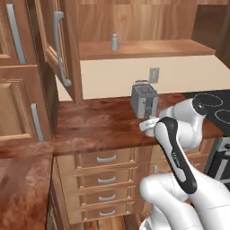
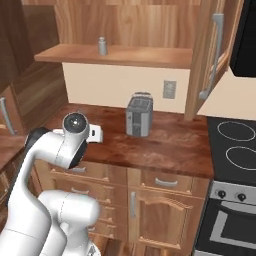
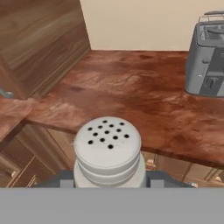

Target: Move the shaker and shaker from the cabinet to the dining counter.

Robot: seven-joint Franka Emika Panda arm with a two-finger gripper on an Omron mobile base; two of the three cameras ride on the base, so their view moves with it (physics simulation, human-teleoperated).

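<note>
the pincer (image 3: 109, 186) is clamped on a shaker (image 3: 108, 151), one dark finger (image 3: 61, 180) pressed to each side of its light-grey body; its perforated cap faces the hand camera. the held shaker sits low in the hand view, above the near edge of the desk (image 3: 131, 100), whose reddish-brown top runs to the far cream wall. a grey toaster (image 3: 205, 61) stands on the desk at the right of that view, well apart from the held shaker. in the left base view the arm (image 1: 177, 155) is folded in front of the desk (image 1: 99, 126), close before the toaster (image 1: 144, 101). the second shaker (image 1: 115, 42) stands upright on the shelf (image 1: 148, 48) of the open cabinet, toward its left end, above and left of the toaster. the cabinet door (image 1: 56, 45) hangs open at the left with its grey bar handle (image 1: 60, 47) facing out. the right base view shows the same shaker (image 2: 102, 46) on the shelf (image 2: 120, 56), the toaster (image 2: 139, 116) below it and a stove (image 2: 235, 150) at the right.
</note>
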